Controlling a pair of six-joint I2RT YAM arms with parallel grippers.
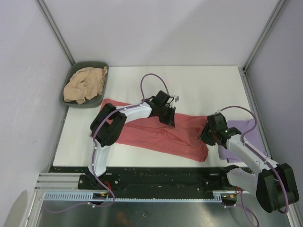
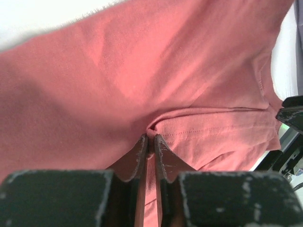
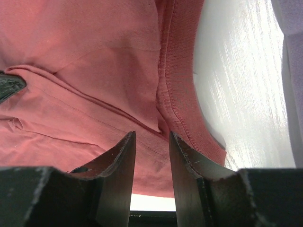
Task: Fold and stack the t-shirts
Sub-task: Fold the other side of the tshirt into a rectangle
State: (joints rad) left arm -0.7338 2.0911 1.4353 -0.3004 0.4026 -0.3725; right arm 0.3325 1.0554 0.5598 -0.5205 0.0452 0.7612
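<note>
Tees number three: red tee [image 1: 156, 135], lavender tee [image 1: 246, 137] and tan tee [image 1: 85, 85]. There are two claws and one bin [image 1: 94, 63].

The red tee is soft knit, spread wide and rumpled across the table [image 1: 199, 85], and it lies under both claws. The left claw [image 1: 169, 119] is in from its far edge. In the wrist view the left claw [image 2: 150, 142] is clenched on a small pucker of red cloth, with a stitched hem running off to its right.

The right claw [image 1: 207, 137] is at the tee's right end. Its fingers [image 3: 125, 156] stand part way apart with red cloth in the gap, and I cannot tell whether they pinch it. A ribbed band curves past the right finger, with bare glossy table beyond it.

The lavender tee lies flat just right of the right claw, partly under that arm. The tan tee is a crumpled heap in the dark oval bin, well left of and beyond the left claw. Bare table lies beyond both claws.
</note>
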